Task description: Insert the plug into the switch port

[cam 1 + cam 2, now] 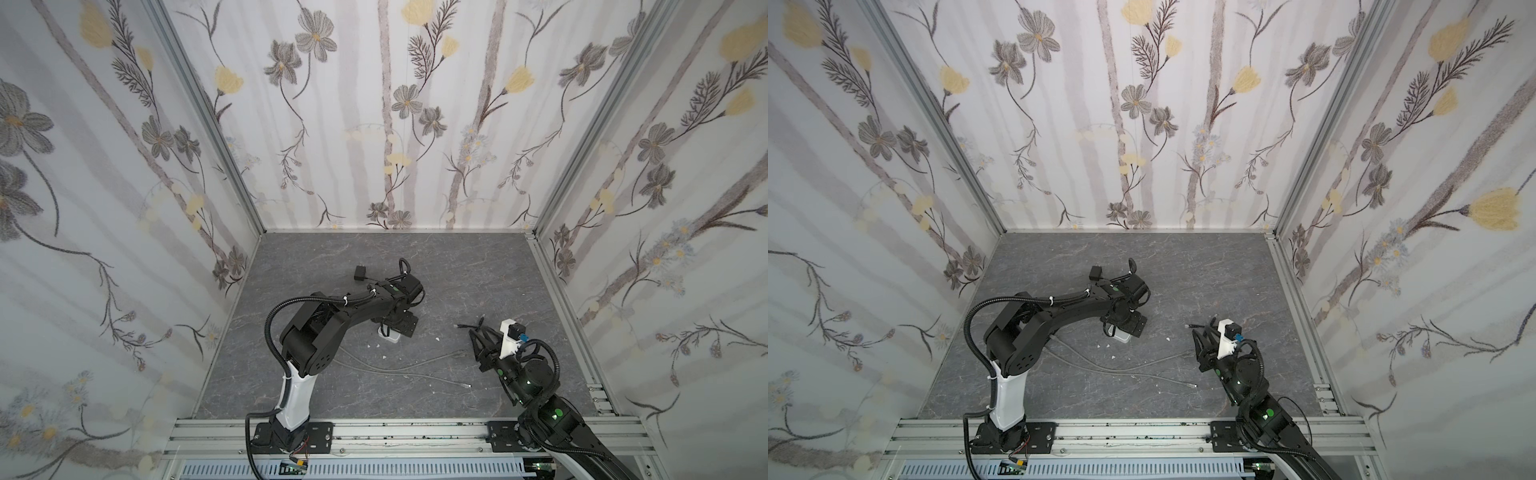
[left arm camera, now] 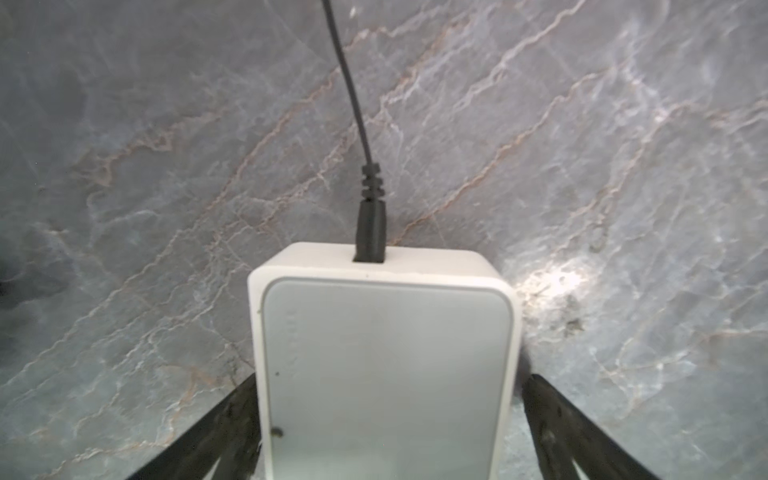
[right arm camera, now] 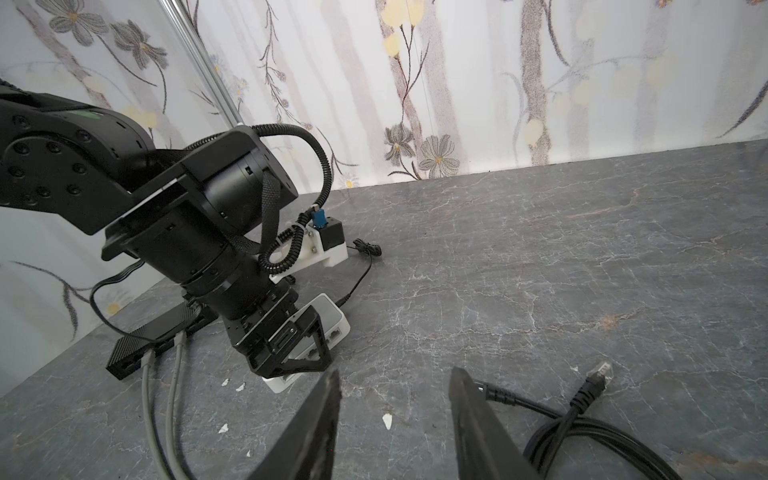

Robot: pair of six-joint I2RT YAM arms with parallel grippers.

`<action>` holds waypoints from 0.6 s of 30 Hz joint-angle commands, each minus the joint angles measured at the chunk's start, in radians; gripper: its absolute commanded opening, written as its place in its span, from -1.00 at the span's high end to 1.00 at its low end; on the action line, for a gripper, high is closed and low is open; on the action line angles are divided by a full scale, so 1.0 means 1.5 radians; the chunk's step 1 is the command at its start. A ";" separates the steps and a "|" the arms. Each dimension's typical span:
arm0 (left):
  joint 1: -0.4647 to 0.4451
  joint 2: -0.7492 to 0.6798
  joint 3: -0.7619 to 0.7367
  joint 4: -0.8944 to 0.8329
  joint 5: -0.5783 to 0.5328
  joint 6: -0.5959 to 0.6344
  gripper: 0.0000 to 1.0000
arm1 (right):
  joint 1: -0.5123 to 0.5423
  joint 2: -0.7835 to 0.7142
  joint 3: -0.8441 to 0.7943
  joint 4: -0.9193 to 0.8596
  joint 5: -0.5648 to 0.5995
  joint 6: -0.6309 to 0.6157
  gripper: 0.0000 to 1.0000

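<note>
Switch box [image 2: 386,324] edges flanked by wide-spread left gripper [image 2: 392,380]; right gripper [image 3: 395,374] half-open, empty, plug [image 3: 600,370] beside, bare table [image 3: 540,270] ahead.

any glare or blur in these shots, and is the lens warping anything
Left wrist view: a bright glare patch on the table beside the white box, whose near end looks soft. Right wrist view: the right gripper shows blurred fingers at the frame's edge. In both top views: even light, but the aluminium posts splay outward, wide-angle distortion.

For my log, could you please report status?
Left tool open, straddling flat white switch box; right tool open. Black round plug seated in side port. Black network cable loose.
</note>
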 commanded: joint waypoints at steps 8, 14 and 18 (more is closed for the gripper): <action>0.028 0.002 -0.006 -0.026 0.077 0.062 -0.36 | 0.002 -0.004 -0.011 0.016 -0.008 -0.001 0.11; 0.022 -0.010 -0.010 -0.051 0.054 0.107 -0.30 | 0.002 0.000 -0.010 0.019 -0.007 -0.001 0.11; 0.016 -0.011 -0.009 -0.065 0.032 0.125 -0.30 | 0.002 0.001 -0.010 0.019 -0.005 -0.001 0.11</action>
